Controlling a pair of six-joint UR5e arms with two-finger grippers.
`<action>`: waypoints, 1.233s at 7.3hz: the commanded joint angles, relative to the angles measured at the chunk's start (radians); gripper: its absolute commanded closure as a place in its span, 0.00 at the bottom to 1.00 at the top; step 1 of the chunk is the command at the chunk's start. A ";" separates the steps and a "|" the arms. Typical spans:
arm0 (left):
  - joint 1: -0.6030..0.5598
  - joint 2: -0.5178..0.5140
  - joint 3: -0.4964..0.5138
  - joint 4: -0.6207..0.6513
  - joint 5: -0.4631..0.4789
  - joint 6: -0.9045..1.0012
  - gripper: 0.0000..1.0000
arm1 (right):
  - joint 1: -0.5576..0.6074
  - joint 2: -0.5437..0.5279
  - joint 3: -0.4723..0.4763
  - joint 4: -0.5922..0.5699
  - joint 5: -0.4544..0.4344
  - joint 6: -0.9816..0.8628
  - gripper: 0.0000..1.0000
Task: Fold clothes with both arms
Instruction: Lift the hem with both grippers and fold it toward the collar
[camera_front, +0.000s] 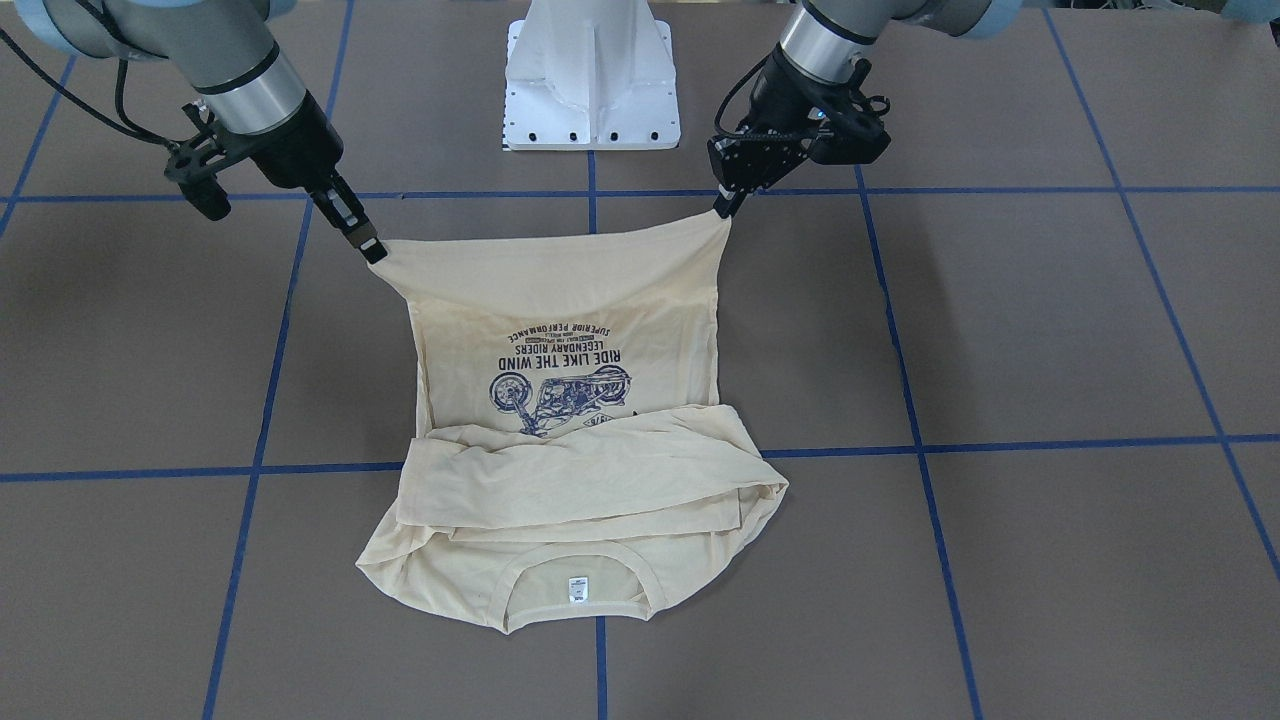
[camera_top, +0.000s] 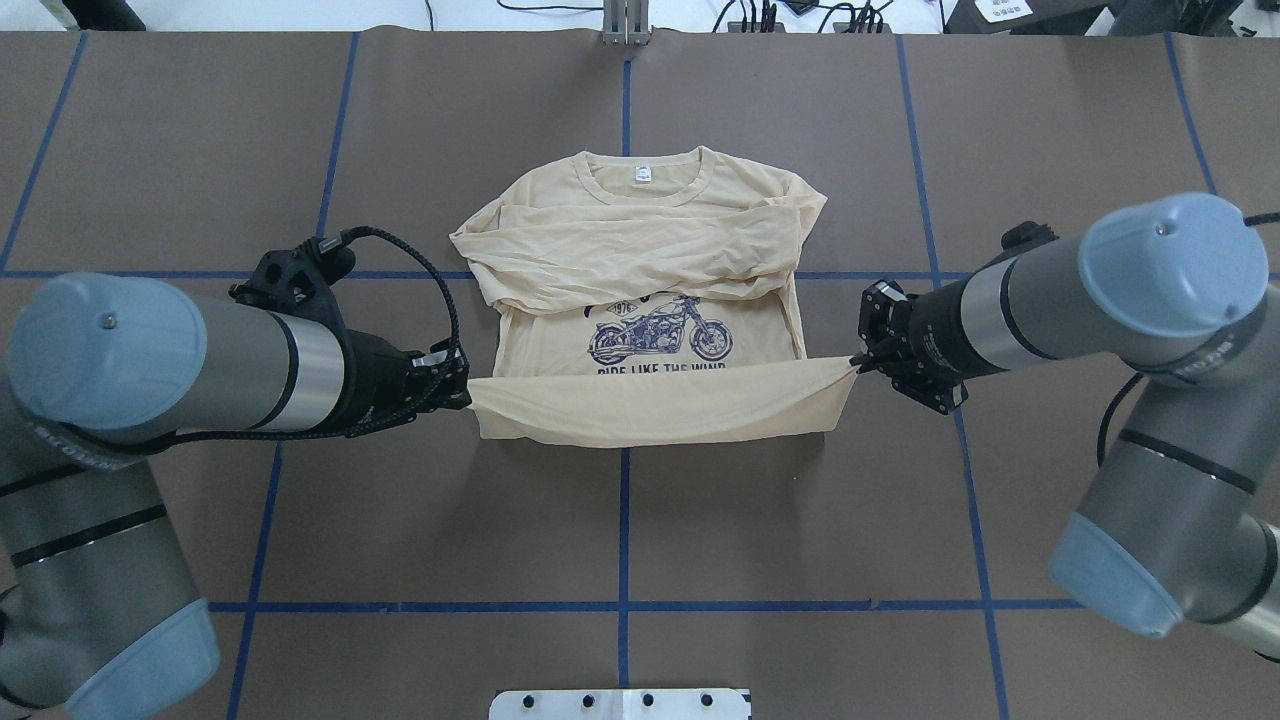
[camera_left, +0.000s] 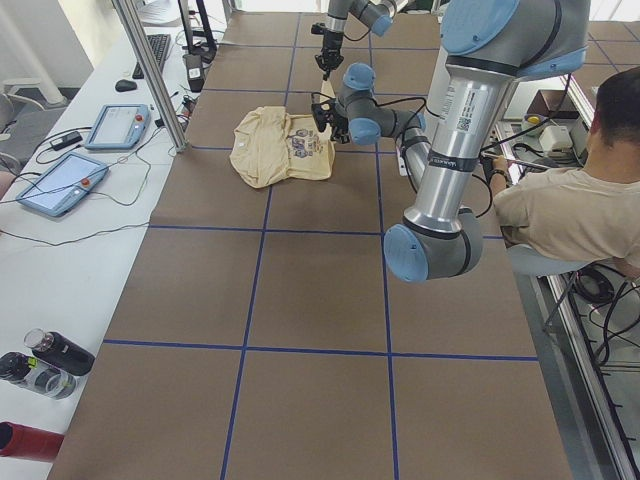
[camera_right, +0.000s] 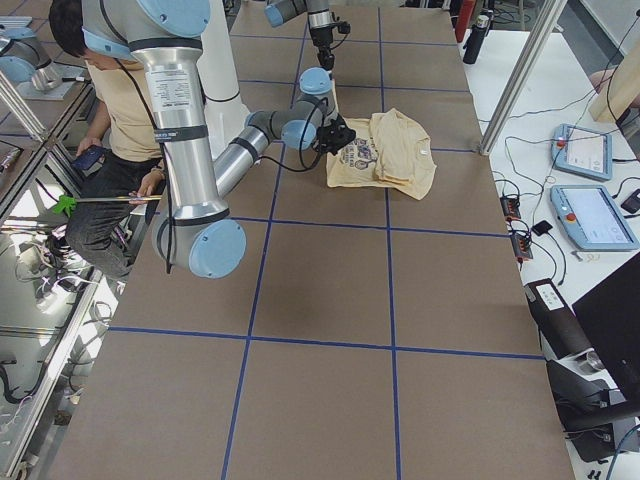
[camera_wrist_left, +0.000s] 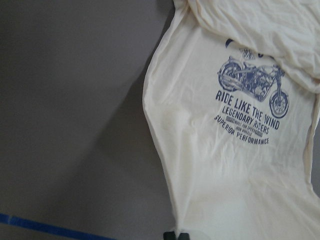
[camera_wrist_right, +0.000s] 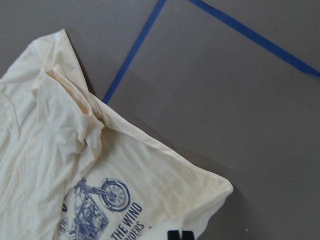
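Mid hem-fold: gripping T-shirt (camera_top: 650, 250) hem corners, left gripper (camera_top: 468, 386) at 9 o'clock, right gripper (camera_top: 855, 365) at 3, fingers clamped on cloth; next needs synced carry to neck label (camera_top: 640, 174) at 12 o'clock

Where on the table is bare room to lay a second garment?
The table is bare between the lifted hem of the T-shirt and the white base, and on either side of the collar. Crowded: the hem line, held between left gripper and right gripper.
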 joint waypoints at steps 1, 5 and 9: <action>-0.078 -0.096 0.159 -0.035 -0.002 0.018 1.00 | 0.098 0.156 -0.156 -0.106 0.022 -0.166 1.00; -0.171 -0.170 0.388 -0.205 -0.002 0.020 1.00 | 0.165 0.365 -0.475 -0.096 0.011 -0.272 1.00; -0.229 -0.242 0.556 -0.270 0.000 0.037 1.00 | 0.166 0.445 -0.659 -0.028 -0.064 -0.337 1.00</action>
